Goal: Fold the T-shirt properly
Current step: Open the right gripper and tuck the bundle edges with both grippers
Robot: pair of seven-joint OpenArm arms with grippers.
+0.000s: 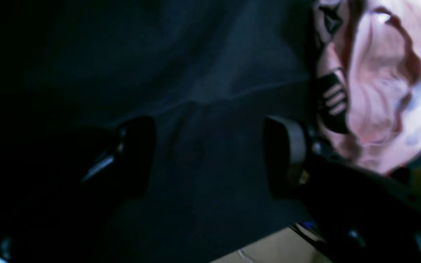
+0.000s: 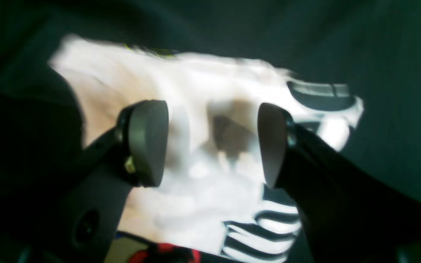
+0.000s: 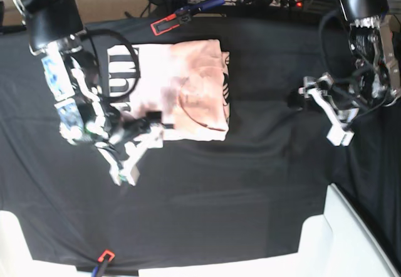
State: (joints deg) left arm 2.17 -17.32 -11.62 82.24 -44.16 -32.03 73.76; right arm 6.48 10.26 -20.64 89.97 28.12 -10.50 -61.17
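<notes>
On the base view's left, my right gripper (image 3: 143, 140) hangs with jaws parted, empty, at the near-left corner of the pale pink cotton T-shirt (image 3: 188, 92), apparently folded; my left gripper (image 3: 326, 111), likewise released, stands well apart rightward.

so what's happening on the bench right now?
A two-arm robot is folding a pale pink T-shirt, which lies as a compact folded bundle on the black table cloth, black lettering showing at its edges. Both grippers are open and hold nothing. The right gripper hangs over the shirt's near corner; the left gripper is off to the side over bare cloth, apart from the shirt.
</notes>
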